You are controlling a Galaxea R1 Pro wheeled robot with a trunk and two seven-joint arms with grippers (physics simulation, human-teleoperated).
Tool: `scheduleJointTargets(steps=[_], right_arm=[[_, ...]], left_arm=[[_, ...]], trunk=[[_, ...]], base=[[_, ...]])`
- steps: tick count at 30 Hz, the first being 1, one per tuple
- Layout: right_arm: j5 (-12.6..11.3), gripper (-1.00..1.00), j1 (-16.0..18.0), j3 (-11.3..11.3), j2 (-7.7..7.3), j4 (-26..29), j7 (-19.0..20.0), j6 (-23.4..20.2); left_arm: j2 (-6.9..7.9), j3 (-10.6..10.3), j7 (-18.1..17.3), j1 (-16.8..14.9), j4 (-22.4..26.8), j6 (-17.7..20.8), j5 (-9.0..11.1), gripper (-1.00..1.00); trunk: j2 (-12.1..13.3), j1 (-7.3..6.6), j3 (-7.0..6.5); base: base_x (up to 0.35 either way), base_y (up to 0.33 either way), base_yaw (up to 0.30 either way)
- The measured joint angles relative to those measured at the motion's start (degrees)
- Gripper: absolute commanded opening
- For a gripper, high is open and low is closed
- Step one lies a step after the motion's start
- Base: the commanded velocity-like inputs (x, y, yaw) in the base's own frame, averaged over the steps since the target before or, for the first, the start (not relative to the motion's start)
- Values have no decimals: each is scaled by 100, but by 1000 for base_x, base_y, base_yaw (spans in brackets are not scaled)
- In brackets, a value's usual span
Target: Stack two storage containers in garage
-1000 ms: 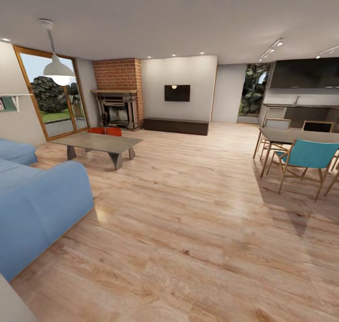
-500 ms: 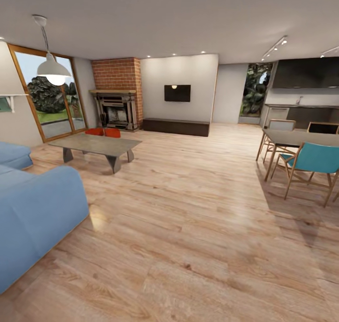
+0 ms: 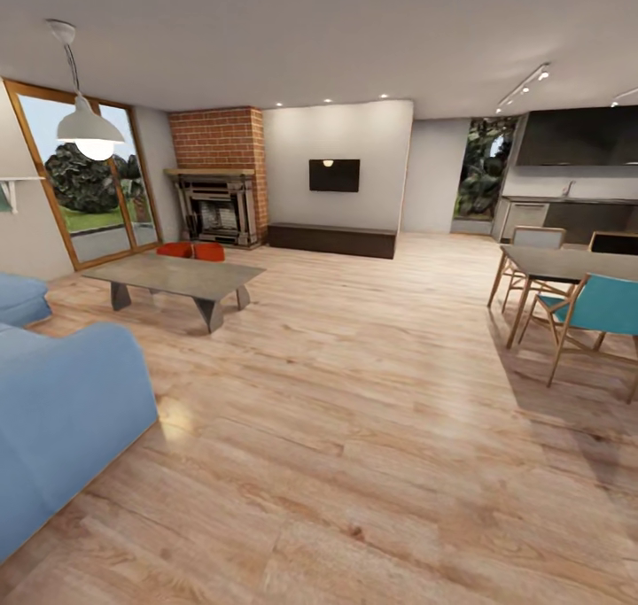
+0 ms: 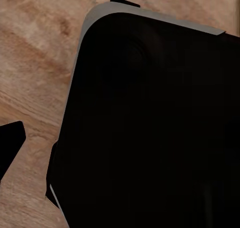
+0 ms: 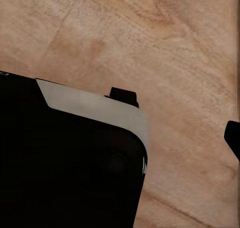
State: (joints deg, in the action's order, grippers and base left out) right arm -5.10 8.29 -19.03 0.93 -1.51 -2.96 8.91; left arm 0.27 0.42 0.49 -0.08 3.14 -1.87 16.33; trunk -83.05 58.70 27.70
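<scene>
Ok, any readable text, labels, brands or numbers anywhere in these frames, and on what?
None can be read. The wall screen is dark and blank, the storage containers behind the coffee table show plain red-orange walls, and the small item on the wall shelf is too cut off to tell.
</scene>
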Motion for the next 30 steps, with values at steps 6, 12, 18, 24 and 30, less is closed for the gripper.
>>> scheduleJointTargets(steps=[6, 12, 18, 24, 30], right_arm=[[-1, 100, 0, 0, 0, 0, 0, 0], [1, 100, 0, -7, 0, 0, 0, 0], [-15, 100, 0, 2, 1, 0, -14, -2], [-54, 100, 0, 31, 6, 9, -27, 7], [-62, 100, 0, 35, 1, 15, -28, 16]], left_arm=[[0, 0, 3, 0, 0, 20, 0, 100], [-2, 0, 1, 0, 0, 27, 0, 100], [0, 0, -1, 0, 0, 12, 0, 100], [-2, 0, -1, 0, 0, -5, 0, 100], [0, 0, -1, 0, 0, -14, 0, 100]], trunk=[[0, 0, 0], [0, 0, 0], [0, 0, 0], [0, 0, 0], [0, 0, 0]], base=[[324, 0, 0], [324, 0, 0], [324, 0, 0], [324, 0, 0], [324, 0, -19]])
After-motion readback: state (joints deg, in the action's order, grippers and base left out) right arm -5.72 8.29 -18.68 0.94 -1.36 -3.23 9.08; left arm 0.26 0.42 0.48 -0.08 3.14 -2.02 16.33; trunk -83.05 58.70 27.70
